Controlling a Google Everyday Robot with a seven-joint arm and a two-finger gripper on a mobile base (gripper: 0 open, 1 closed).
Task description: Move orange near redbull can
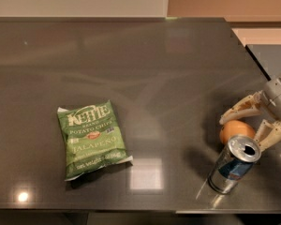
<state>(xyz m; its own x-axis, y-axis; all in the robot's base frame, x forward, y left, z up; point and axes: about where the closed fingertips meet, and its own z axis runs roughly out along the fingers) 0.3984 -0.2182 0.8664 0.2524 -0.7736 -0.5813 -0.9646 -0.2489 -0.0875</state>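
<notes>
1. We locate the orange point(234, 128) near the right edge of the dark table point(154, 69), just behind the redbull can point(234, 165) as seen in the camera view. The top of the can overlaps the lower edge of the fruit in this view; we cannot tell whether the two touch. The orange is round, so we read no long axis or pointing direction from it.

2. The redbull can stands on its base. In the view its long axis slants from the base at lower left to the silver top at upper right. The dark drinking hole sits in the top. The body shows blue and silver panels; we cannot read any lettering on it.

3. The gripper point(242, 131) enters from the right edge. Its two pale fingers point(239, 111) are closed on the fruit, one on the far side of the orange and one on its right side beside the can's top. We see the fruit held between them.

4. A green chip bag point(92, 139) lies flat, well apart to the left. Its long axis runs away from the camera, top edge tilted slightly left. We read "KETTLE BRAND", "POTATO CHIPS" and "JALAPEÑO".
</notes>
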